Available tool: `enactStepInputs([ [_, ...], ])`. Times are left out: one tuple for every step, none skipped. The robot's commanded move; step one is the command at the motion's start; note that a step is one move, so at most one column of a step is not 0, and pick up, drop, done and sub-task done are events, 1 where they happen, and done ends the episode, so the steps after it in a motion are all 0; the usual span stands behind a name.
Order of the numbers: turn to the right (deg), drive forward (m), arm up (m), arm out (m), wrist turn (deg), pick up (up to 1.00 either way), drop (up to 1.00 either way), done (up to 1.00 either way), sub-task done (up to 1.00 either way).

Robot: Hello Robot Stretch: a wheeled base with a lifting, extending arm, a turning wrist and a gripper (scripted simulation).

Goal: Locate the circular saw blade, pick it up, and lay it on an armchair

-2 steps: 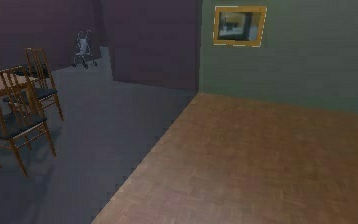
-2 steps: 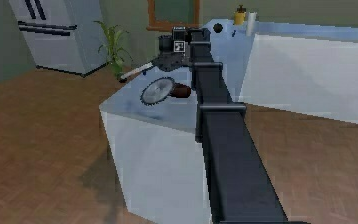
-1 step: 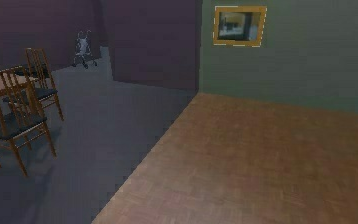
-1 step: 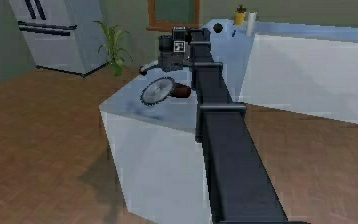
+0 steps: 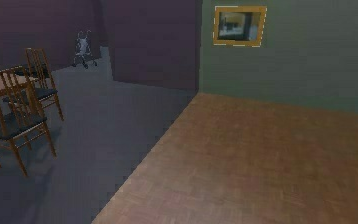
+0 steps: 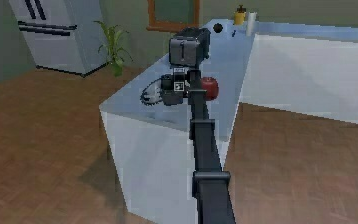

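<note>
claw at the counter by a toaster; cannot tell if it holds anything.

Dark square arm bears 2 white marked squares, seemingly dark claw.

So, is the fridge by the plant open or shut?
Shut. The fridge has its door fronts lying flush, with no gap and no interior visible.

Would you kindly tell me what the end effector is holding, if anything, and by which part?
It cannot be told. The far end of the end effector is hard to make out against the countertop, so no hold can be judged.
</note>
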Motion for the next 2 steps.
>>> enactStepInputs([
  [0.0,0.0,0.0,0.0,0.0,1.0,0.0,0.0,0.0],
  [0.0,0.0,0.1,0.0,0.0,0.0,0.0,0.0,0.0],
])
